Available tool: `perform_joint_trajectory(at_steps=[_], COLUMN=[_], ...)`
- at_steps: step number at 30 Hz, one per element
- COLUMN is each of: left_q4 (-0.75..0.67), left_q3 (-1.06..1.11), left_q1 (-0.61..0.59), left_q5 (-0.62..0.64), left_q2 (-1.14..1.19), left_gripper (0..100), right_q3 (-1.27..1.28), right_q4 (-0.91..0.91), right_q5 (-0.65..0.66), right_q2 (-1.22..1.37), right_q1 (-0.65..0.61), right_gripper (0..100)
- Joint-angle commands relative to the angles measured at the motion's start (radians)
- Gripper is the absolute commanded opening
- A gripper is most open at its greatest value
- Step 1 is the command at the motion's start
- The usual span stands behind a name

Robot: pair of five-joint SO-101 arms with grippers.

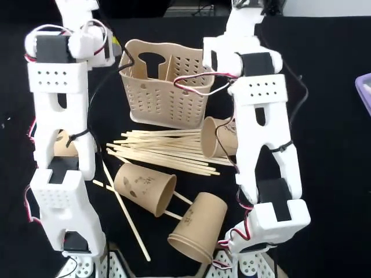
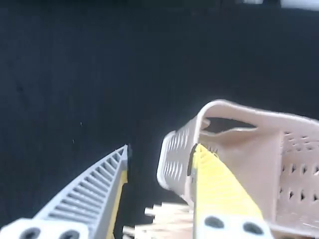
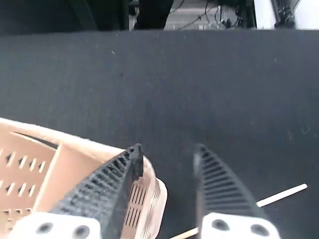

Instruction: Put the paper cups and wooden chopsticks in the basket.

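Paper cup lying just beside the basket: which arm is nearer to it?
Right. The right arm passes over the paper cup and hides part of it. The left arm stands on the left side of the chopstick pile, well apart from the cup.

Bright, even light falls from above; the white arms (image 1: 58,104) glare slightly, and the black tabletop (image 1: 330,145) swallows nearly all shadows.
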Motion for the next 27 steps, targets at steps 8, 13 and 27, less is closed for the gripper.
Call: perform_joint_trajectory(at_steps=[8,13,27], left_q4=[0.112,0.11,0.021], left_q3=[-0.412,-0.305,0.875], left_q1=[-0.056,-0.168,-0.278], left_q5=[0.0,0.002,-0.12], left_q2=[-0.032,-0.063,-0.807], left_gripper=[21,21,21], right_q3=[-0.26,-0.269,-0.188], right_q4=[0.265,0.385,0.638], right_q5=[0.009,0.011,0.086], right_q2=[-0.17,-0.203,-0.248], right_q1=[0.003,0.002,0.003], right_gripper=[23.3,23.3,23.3])
